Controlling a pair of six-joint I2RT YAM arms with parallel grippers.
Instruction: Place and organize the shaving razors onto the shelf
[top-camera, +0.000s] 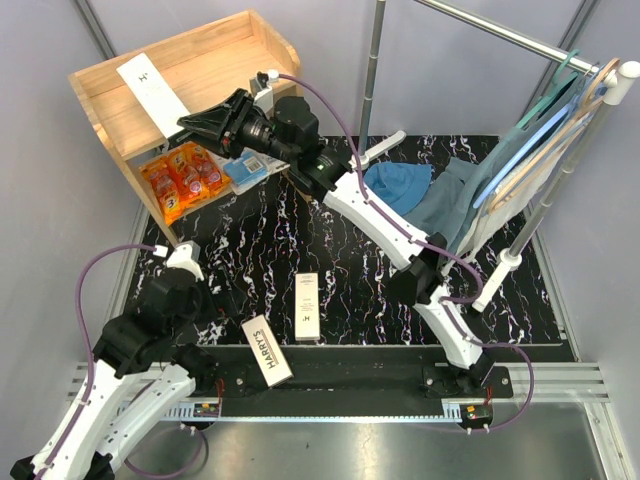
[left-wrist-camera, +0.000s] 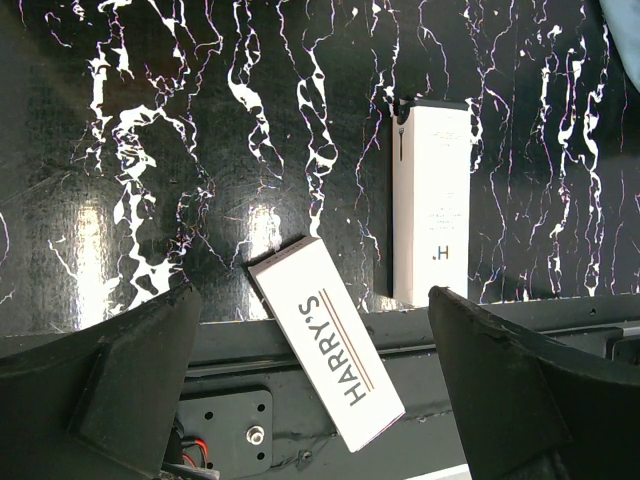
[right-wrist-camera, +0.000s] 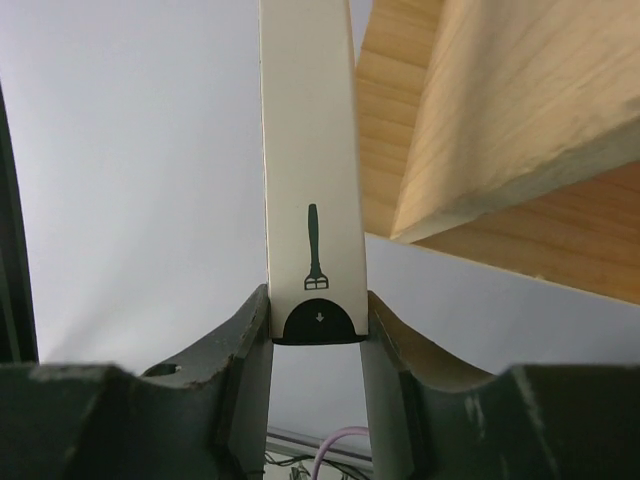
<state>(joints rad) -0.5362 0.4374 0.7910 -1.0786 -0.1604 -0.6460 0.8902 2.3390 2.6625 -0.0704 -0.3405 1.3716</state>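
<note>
A box (top-camera: 152, 90) lies over the shelf (top-camera: 215, 60) top, packs (top-camera: 183, 178) on its lower level — two boxes (top-camera: 307, 305) on the table (top-camera: 260, 240) in front.

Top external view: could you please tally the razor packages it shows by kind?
White Harry's boxes: 3 (two on the table, one in the right gripper at the shelf)
Orange packs: 3, less sure since they overlap
Blue blister packs: 1
Total: 7
</note>
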